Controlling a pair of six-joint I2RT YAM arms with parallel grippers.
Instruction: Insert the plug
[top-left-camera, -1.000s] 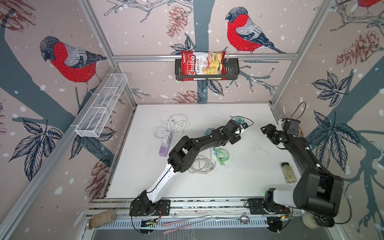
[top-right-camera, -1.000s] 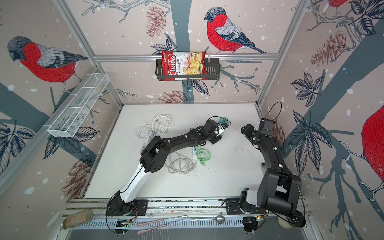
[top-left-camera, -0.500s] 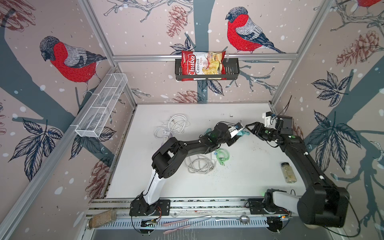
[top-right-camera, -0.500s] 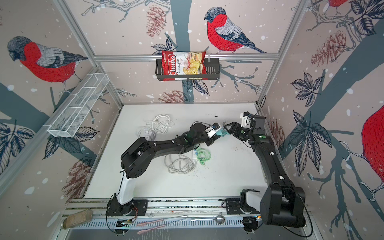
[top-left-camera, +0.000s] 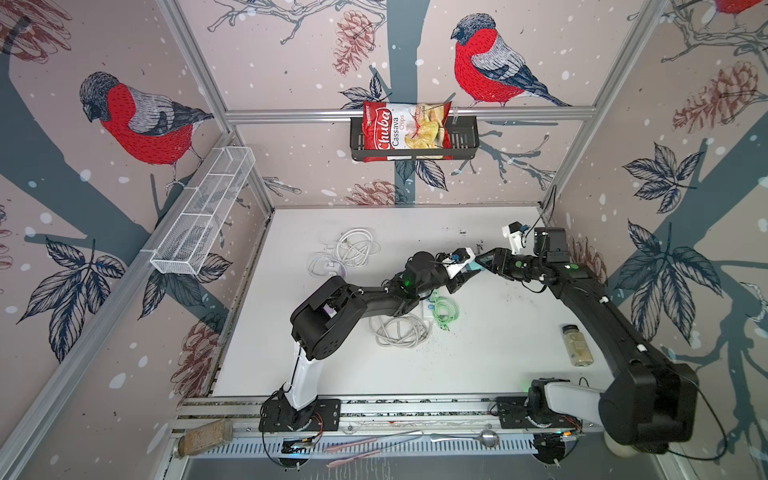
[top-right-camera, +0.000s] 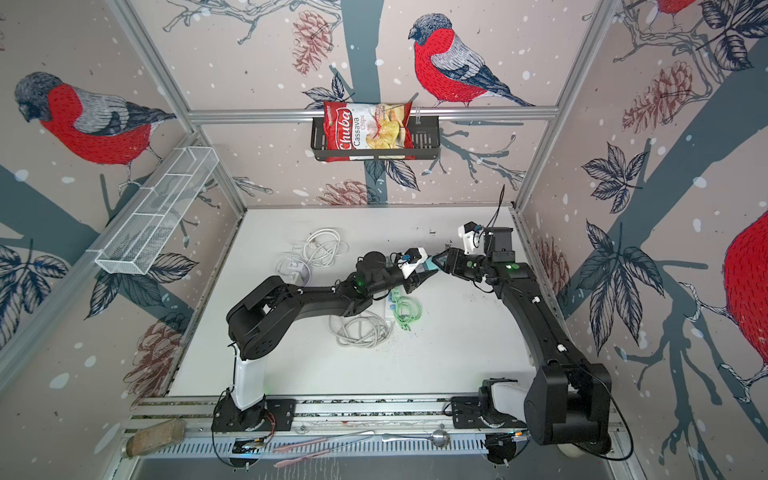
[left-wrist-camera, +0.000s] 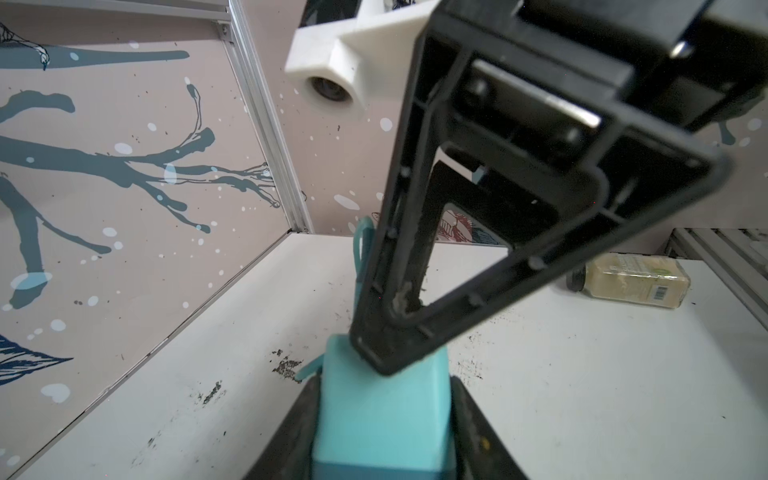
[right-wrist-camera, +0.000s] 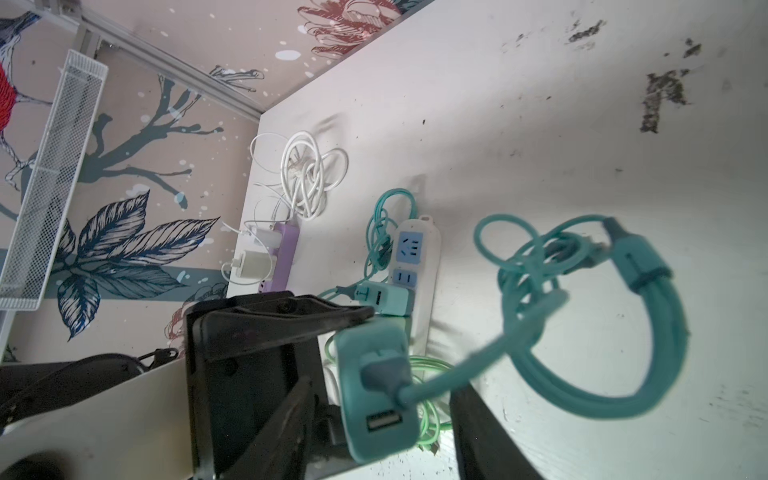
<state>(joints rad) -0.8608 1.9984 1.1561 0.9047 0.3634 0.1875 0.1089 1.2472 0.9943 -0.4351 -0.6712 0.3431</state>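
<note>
A teal plug (left-wrist-camera: 382, 419) with a USB port and a teal cable (right-wrist-camera: 623, 332) hangs above the table, and my left gripper (left-wrist-camera: 382, 386) is shut on it. In both top views the plug (top-left-camera: 478, 266) (top-right-camera: 432, 264) sits where the two grippers meet. My right gripper (right-wrist-camera: 384, 388) is open and straddles the plug (right-wrist-camera: 374, 374), with a gap showing on each side. One of its fingers (left-wrist-camera: 415, 291) lies across the plug's face. The white power strip (right-wrist-camera: 417, 266) with blue sockets lies below, with another teal plug (right-wrist-camera: 386, 299) in it.
A purple strip (right-wrist-camera: 284, 257) with white chargers lies near the left wall, beside a white cable coil (top-left-camera: 353, 249). Green cable (top-left-camera: 444, 309) and a grey-white cable (top-left-camera: 399, 330) lie under the left arm. A jar (top-left-camera: 577, 345) lies at the right. A chips bag (top-left-camera: 405, 131) hangs on the back wall.
My right arm has swung in from the right wall to the plug, and its jaws have narrowed. The left arm has lifted the plug higher.
</note>
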